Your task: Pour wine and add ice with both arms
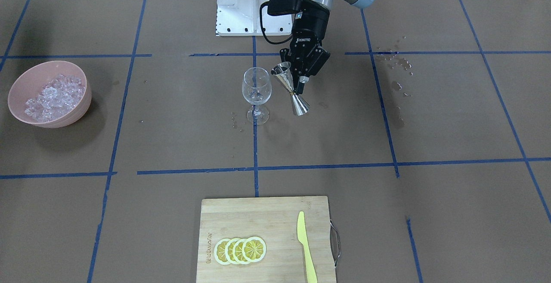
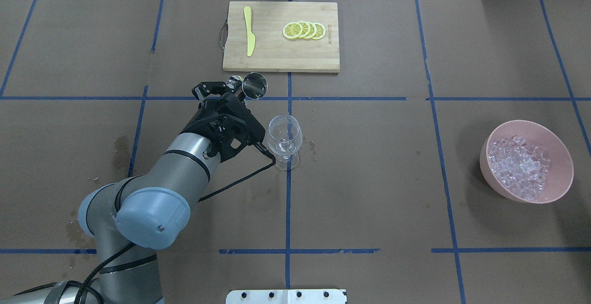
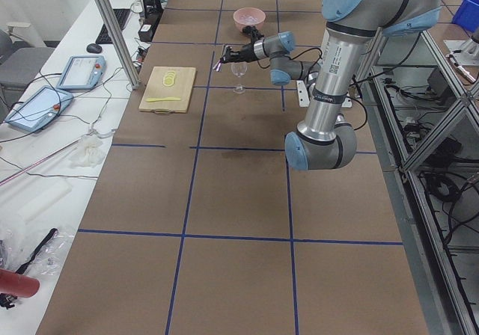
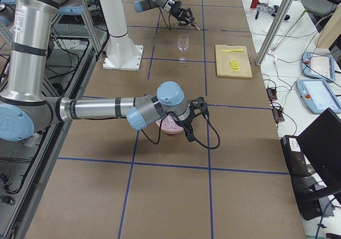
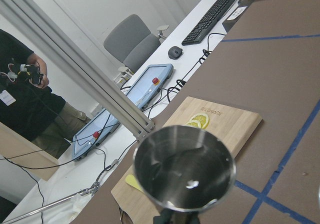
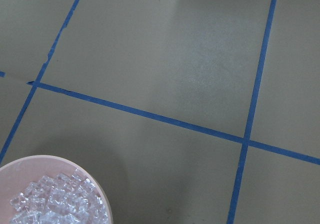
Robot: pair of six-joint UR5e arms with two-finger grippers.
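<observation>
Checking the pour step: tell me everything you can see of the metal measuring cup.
The measuring cup is a shiny steel double cone, two cups joined at a narrow waist. The left gripper is shut on the waist, holding it tilted beside the wine glass without touching it. From the wrist view its open cup looks almost empty, only a small glint inside.

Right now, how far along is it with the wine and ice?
Roughly midway. The left gripper holds a metal jigger tilted beside the wine glass; its cup looks nearly empty, so the pour may be done. All the ice sits in the pink bowl, none in the glass. The right arm hangs to the side of that bowl, so adding ice is left.
</observation>
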